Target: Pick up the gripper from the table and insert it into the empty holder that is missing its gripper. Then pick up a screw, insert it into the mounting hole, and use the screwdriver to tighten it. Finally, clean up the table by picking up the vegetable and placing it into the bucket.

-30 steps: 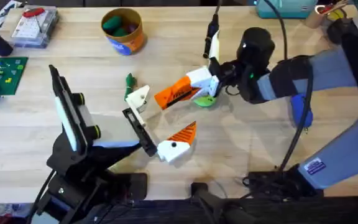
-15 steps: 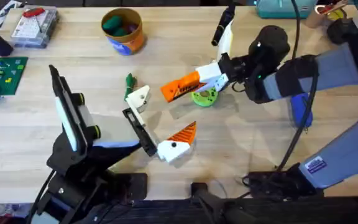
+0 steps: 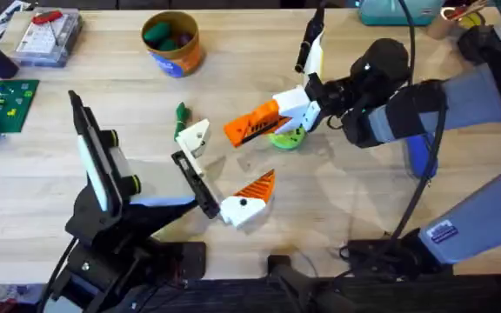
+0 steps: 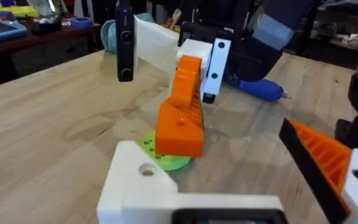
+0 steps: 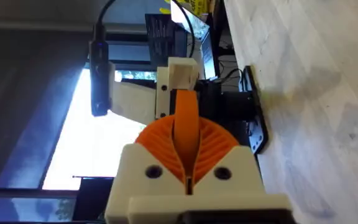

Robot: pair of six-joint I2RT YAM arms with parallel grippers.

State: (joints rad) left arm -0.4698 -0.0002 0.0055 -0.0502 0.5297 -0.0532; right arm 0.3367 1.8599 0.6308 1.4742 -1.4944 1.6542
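One gripper (image 3: 252, 127) clamped in right gripper (image 3: 296, 113), mid-desk, above the disc (image 3: 286, 136) | holder (image 3: 193, 137) just beside, toward the left edge | left jaws: can't tell | tip: line the wedge up with the holder, slide in slow, no twisting

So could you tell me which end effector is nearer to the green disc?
Right. Its end effector holds the gripper just above the disc; the left gripper is close beside it.

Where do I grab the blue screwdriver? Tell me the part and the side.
Take the screwdriver around the middle of its barrel, from straight above, with the fingers across its length. It lies flat on the table, so its rounded sides likely offer the best hold.
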